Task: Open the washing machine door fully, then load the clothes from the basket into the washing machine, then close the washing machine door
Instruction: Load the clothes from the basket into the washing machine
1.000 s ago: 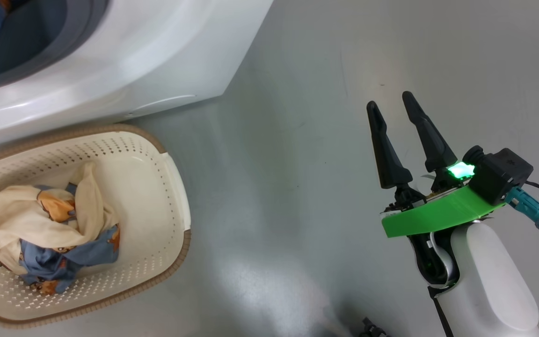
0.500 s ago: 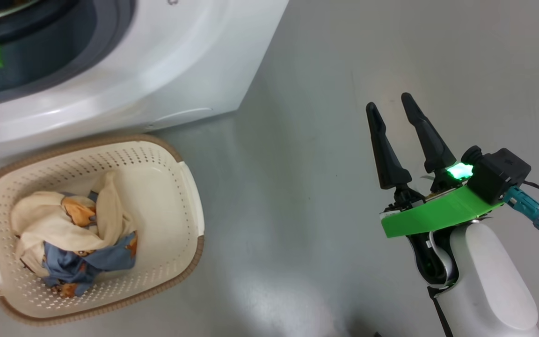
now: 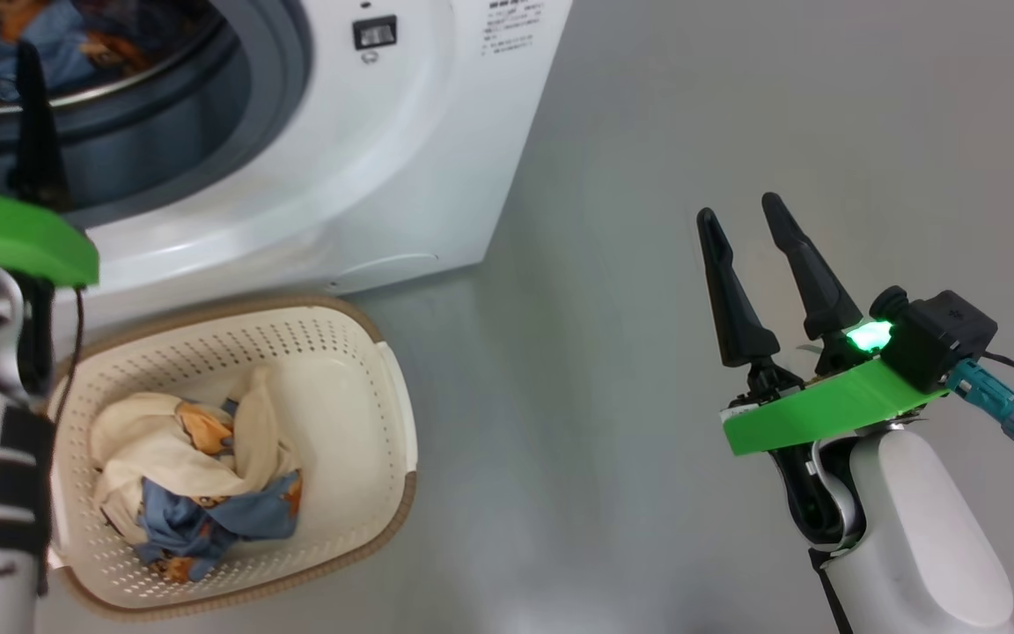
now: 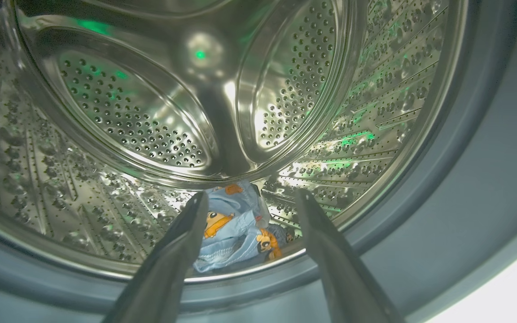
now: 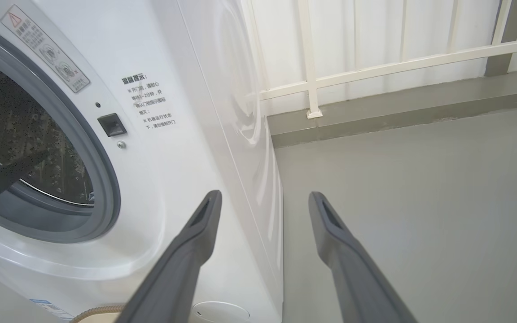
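A heap of clothes [image 3: 199,475] lies bunched in the basket [image 3: 357,352], cream cloth wrapped around light blue fabric with orange patches. It sits toward the left half of the basket, and the perforated bottom on the right is bare. The basket stands on the floor [image 3: 604,264], right against the foot of the washer [image 3: 401,176] and below its round opening.

One more garment [image 4: 231,229] is already inside. It is light blue with cartoon faces and rests crumpled at the bottom of the drum [image 4: 128,112], just behind the front lip. The grey-blue gasket [image 4: 465,179] rings the opening around it.

My left hand [image 4: 251,194] is at the mouth of the washer, pointing into the drum. Its fingers are spread wide with nothing between them. In my left wrist view the garment shows in the gap beyond the tips, touching neither finger. In the head view my pale left forearm rises over the basket's left edge, with one dark finger reaching up across the gasket.

My right hand [image 3: 738,204] hangs over bare floor, well apart from the basket and to the right of the washer. Its fingers are also spread wide and hold nothing. From its wrist I see the washer's front corner, the small dark latch slot [image 5: 111,124] beside the opening, and a pale railing [image 5: 375,67] along the wall behind.
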